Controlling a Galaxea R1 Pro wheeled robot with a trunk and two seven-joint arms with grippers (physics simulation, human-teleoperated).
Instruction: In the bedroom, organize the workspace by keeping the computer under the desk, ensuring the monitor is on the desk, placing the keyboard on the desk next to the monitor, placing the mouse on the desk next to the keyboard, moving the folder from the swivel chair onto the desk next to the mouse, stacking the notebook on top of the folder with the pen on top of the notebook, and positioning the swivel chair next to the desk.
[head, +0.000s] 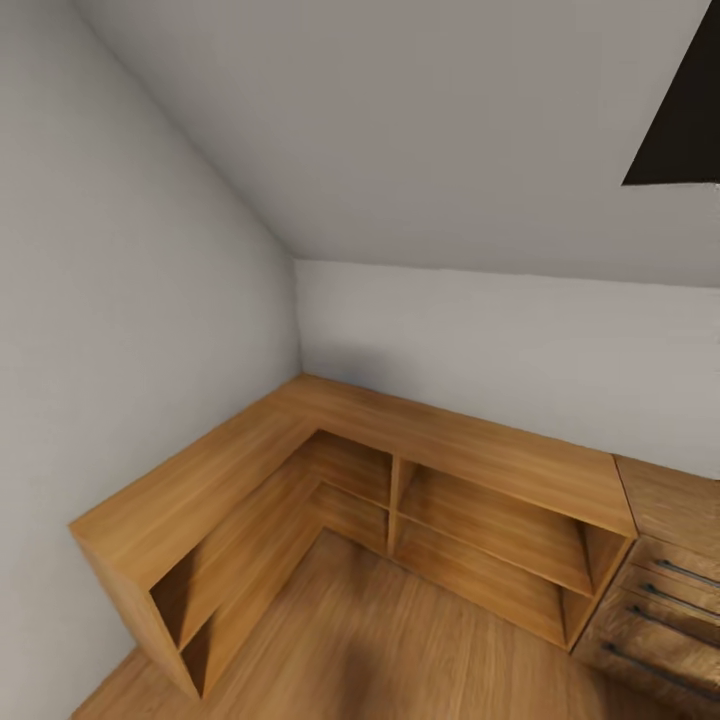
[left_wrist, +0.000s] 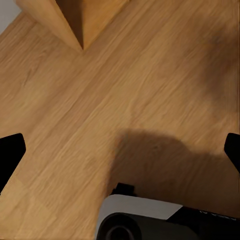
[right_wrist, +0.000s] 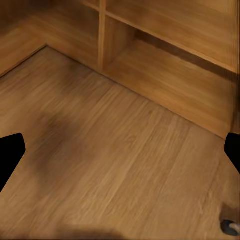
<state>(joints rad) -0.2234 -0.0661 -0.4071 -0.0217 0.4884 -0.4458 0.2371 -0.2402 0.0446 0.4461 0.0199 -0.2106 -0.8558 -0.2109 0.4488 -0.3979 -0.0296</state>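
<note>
I am in the bedroom, facing a corner under the sloped grey ceiling (head: 430, 120), with a dark skylight (head: 685, 110) at the upper right. My left gripper (left_wrist: 120, 155) hangs open over bare wood floor (left_wrist: 100, 100); its black fingertips (left_wrist: 10, 155) stand far apart with nothing between them. My right gripper (right_wrist: 120, 155) is also open over the floor (right_wrist: 115, 150), pointing toward the foot of a low wooden shelf unit (right_wrist: 165, 60). Neither gripper holds anything.
The low L-shaped wooden shelf unit (head: 330, 450) fills the corner, its open compartments facing me. A wooden drawer chest (head: 665, 610) with dark handles adjoins it on the right. My own grey base (left_wrist: 145, 220) shows below the left gripper. A small dark wheel (right_wrist: 230, 227) sits on the floor.
</note>
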